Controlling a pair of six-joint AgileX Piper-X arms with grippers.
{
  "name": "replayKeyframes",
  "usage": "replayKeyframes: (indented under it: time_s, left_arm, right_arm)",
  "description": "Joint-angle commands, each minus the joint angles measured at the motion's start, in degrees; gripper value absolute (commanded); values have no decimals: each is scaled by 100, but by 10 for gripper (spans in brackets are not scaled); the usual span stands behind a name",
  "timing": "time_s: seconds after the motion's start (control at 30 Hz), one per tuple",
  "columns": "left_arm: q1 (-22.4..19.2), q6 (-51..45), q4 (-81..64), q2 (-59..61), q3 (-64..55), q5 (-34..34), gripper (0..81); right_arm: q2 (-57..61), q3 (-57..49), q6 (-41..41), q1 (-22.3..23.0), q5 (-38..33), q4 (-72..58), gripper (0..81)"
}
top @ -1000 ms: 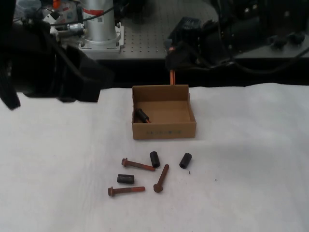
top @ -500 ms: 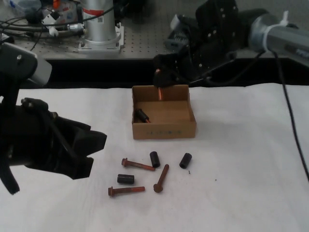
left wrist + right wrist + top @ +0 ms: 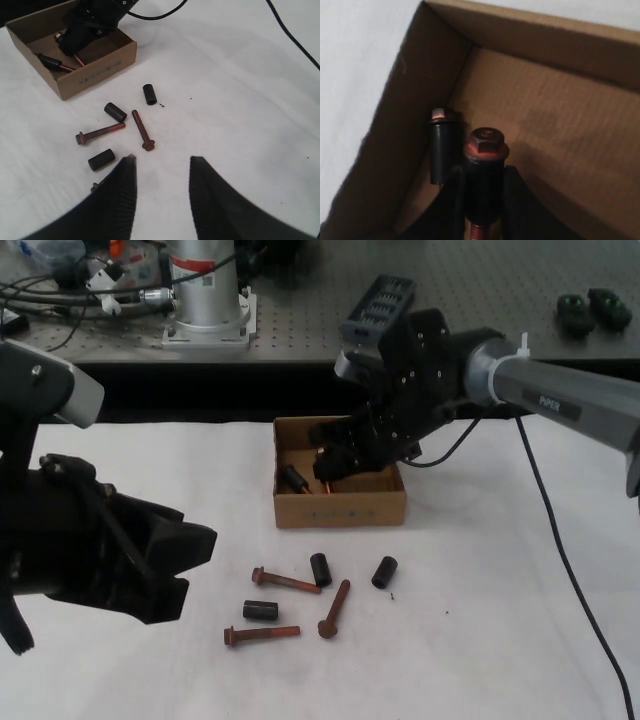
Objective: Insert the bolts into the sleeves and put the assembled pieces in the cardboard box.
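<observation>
My right gripper (image 3: 338, 458) hangs inside the cardboard box (image 3: 340, 510), shut on an assembled piece: a rust-red bolt in a black sleeve (image 3: 485, 175). Another assembled piece (image 3: 441, 145) lies in the box corner beside it (image 3: 293, 478). In front of the box, three loose bolts (image 3: 285, 581) (image 3: 334, 608) (image 3: 261, 634) and three black sleeves (image 3: 320, 569) (image 3: 384, 571) (image 3: 260, 610) lie on the white cloth. My left gripper (image 3: 160, 175) hovers open over the cloth near these parts, with nothing between its fingers. One left finger (image 3: 117, 200) hides part of the nearest bolt (image 3: 96, 186).
The bench is covered by a white cloth (image 3: 500, 590), with free room right of the parts. Behind it is a perforated metal table (image 3: 300, 320) with a metal post and cables. A black cable (image 3: 560, 570) trails from the right arm across the cloth.
The right arm has come down from behind the box, carrying the assembled piece into it. The left arm has dropped lower towards the loose parts.
</observation>
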Motion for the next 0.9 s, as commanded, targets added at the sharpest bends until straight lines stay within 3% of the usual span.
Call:
replayKeyframes:
  time_s: [0.0, 0.27, 0.43, 0.5, 0.67, 0.87]
  left_arm:
    - [13, 31, 48, -51, -18, 46, 260]
    - [13, 100, 48, -51, -18, 46, 260]
    - [13, 100, 48, -51, -18, 46, 260]
    - [13, 172, 48, -51, -18, 46, 260]
    - [13, 515, 61, -51, -18, 46, 260]
    - [13, 1150, 99, -51, -18, -214, 260]
  right_arm:
    - [15, -95, -85, -3, -39, 79, 29]
    - [31, -95, -85, -3, -190, 384, 11]
    - [31, -95, -44, 64, -153, 384, 235]
    - [31, -95, 51, 101, -65, 384, 279]
    - [-7, -95, 48, 153, -42, 384, 231]
    - [-441, -95, -53, 119, 291, 384, 230]
